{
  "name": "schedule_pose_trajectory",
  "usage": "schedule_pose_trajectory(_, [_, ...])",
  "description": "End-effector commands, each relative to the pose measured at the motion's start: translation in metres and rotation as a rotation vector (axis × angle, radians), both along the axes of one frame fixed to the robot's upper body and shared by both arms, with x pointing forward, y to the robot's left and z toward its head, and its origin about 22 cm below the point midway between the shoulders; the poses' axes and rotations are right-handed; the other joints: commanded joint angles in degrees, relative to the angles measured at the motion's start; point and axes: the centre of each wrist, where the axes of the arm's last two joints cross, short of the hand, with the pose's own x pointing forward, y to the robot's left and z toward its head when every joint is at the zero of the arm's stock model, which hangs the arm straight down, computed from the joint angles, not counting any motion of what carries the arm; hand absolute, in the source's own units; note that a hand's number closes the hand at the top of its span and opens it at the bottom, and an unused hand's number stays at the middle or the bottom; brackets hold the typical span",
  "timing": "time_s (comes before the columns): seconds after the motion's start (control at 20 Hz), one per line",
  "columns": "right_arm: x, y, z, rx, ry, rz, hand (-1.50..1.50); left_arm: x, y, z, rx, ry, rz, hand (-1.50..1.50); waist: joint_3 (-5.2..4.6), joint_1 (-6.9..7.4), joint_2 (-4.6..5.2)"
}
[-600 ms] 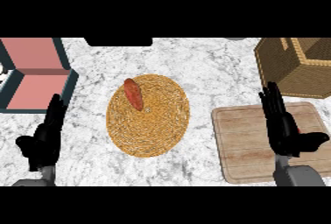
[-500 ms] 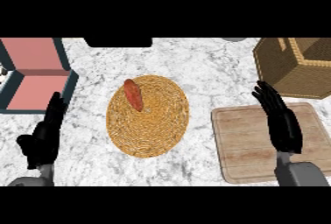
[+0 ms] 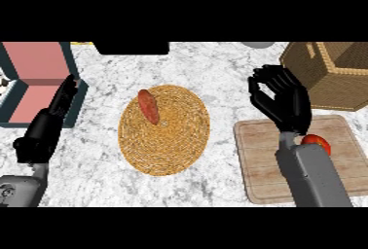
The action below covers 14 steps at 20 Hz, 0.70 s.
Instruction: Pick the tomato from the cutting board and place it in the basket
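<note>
Marble desk (image 3: 215, 68) with, by descending size: wicker basket (image 3: 323, 78) at 2 o'clock, its contents hidden from this angle; cutting board (image 3: 259, 160) at 4 o'clock; round woven mat (image 3: 164, 130) at centre carrying an elongated red item (image 3: 149, 106); red-lined box (image 3: 32, 82) at 10 o'clock, apparently holding nothing. The tomato (image 3: 317, 144) lies on the board, half hidden beside the right forearm, while the right hand (image 3: 282, 97), fingers loosely curled and holding nothing, hovers beyond it toward 1 o'clock; the left hand (image 3: 46, 129) rests open at 8 o'clock. Likely risk: the forearm nudging the round tomato and rolling it off the board.
</note>
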Motion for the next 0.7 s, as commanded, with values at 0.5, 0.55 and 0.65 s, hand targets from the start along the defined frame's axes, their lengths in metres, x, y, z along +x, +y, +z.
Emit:
schedule_pose_trajectory(0.5, [0.043, -0.082, 0.060, -0.931, 0.388, -0.366, -1.50, 0.004, 0.005, 0.015, 0.032, 0.013, -0.006, 0.00, -0.97, -1.21, -1.05])
schedule_pose_trajectory(0.55, [0.047, -0.087, 0.079, -0.985, 0.440, -0.333, -1.50, 0.003, 0.009, 0.013, 0.042, 0.025, -0.026, 0.00, -1.08, -1.12, -1.07])
schedule_pose_trajectory(0.65, [0.045, -0.088, 0.087, -1.131, 0.561, -0.203, -1.50, 0.007, 0.002, 0.019, 0.045, 0.022, -0.027, 0.00, -0.97, -1.66, -1.24])
